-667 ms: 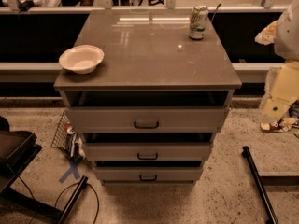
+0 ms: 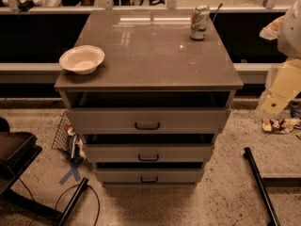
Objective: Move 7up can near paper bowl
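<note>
1. The can (image 2: 200,22) is standing upright at the far right corner of the cabinet top (image 2: 150,60), with its long axis vertical and its silver end facing up.
2. The gripper (image 2: 278,92) is hanging at the right edge of the view, beside the cabinet's right side and above the level of the top. I cannot tell whether it is open or closed.
3. From the gripper, the can is lying lower, to the left and farther back. I am judging that the coming move is turning on this: reaching in toward the can's side.
4. The bowl (image 2: 82,59) is sitting at the near left edge of the top, well apart from the can, diagonally across from it.
5. Only bare top is lying between can and bowl, so nothing is blocking the carry.
6. A thin rod (image 2: 217,12) is slanting just behind the can and seems likely to be brushed by a deep reach.
7. The right edge of the top is lower than the gripper, and is not looking like a thing to clear.
8. Below, three drawers (image 2: 147,121) are facing forward. On the floor, a wire basket (image 2: 62,133) is resting at the left and a black bar (image 2: 261,187) is lying at the right.
</note>
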{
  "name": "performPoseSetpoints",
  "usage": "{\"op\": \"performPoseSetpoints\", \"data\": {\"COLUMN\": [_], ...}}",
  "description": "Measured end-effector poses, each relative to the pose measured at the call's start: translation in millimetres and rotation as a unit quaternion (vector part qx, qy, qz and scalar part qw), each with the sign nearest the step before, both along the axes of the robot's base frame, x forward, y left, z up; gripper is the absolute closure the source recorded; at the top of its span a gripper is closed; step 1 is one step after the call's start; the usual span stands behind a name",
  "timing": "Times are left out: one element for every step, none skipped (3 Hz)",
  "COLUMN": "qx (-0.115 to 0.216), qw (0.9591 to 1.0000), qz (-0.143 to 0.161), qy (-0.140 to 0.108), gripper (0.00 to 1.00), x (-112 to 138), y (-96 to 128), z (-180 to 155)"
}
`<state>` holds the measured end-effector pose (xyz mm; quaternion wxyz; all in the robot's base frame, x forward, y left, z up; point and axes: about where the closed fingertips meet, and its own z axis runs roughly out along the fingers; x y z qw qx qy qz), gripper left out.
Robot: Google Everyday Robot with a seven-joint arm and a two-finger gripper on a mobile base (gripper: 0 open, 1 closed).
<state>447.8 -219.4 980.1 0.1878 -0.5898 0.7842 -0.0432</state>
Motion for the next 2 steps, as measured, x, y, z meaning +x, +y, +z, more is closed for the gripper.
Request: {"op": "performPoseSetpoints", "data": {"qx": [0.058,0.139], "qw": [0.9962,0.9837], "qz": [-0.044,-0.085], "qy": [-0.047,-0.076], "gripper": [0.0,0.0], "x": [22,37], "y": [-17,-33], "z": [-9,-34]}}
